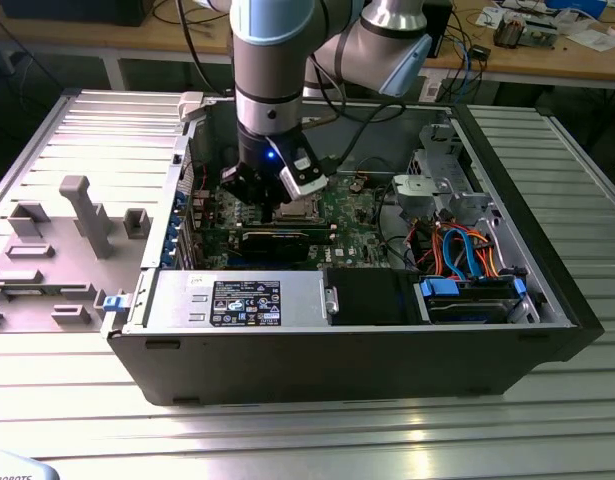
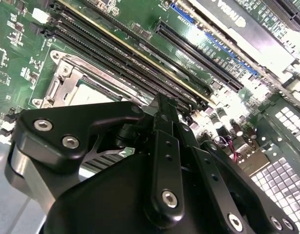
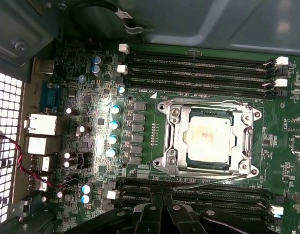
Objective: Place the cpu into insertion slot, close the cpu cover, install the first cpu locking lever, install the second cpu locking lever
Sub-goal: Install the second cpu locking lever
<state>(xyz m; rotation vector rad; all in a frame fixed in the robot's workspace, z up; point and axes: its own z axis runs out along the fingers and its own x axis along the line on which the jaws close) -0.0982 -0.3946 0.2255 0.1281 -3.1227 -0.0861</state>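
black gripper [image 3: 159, 214] linkage is being seen closest to the lens in both wrist views, its fingers [image 2: 162, 114] appearing drawn close together with nothing visibly held between them, though the tips are partly being hidden by the links. just beyond the fingertips the insertion slot [image 3: 208, 138] is being shown amid the green motherboard [image 3: 140, 146], and the cpu [image 3: 209, 136] is being seen already seated inside it, its dull silver top framed by the cpu cover [image 3: 171, 139], which appears to be lying flat over the slot. a thin wire lever [image 3: 208, 181] is being seen along the slot's edge nearest the gripper, running towards the long black memory slots [image 3: 198, 68] that flank the socket on two sides; whether it is being held under its catch cannot be told. in the exterior view the gripper [image 1: 272, 205] is being held low over the slot [image 1: 302, 212] inside the open computer case [image 1: 547, 300]. a risk is being judged here: the thin lever could be slipped off narrow fingertips and sprung back, or the fingers could be driven into the neighbouring memory slots or the cover if the approach is being made slightly off line, and uneven pressure on the cover could be passed to the chip. a black label [image 1: 245, 301] with white print is being seen on the silver unit at the case's near side, but none of its writing is being made out legibly.
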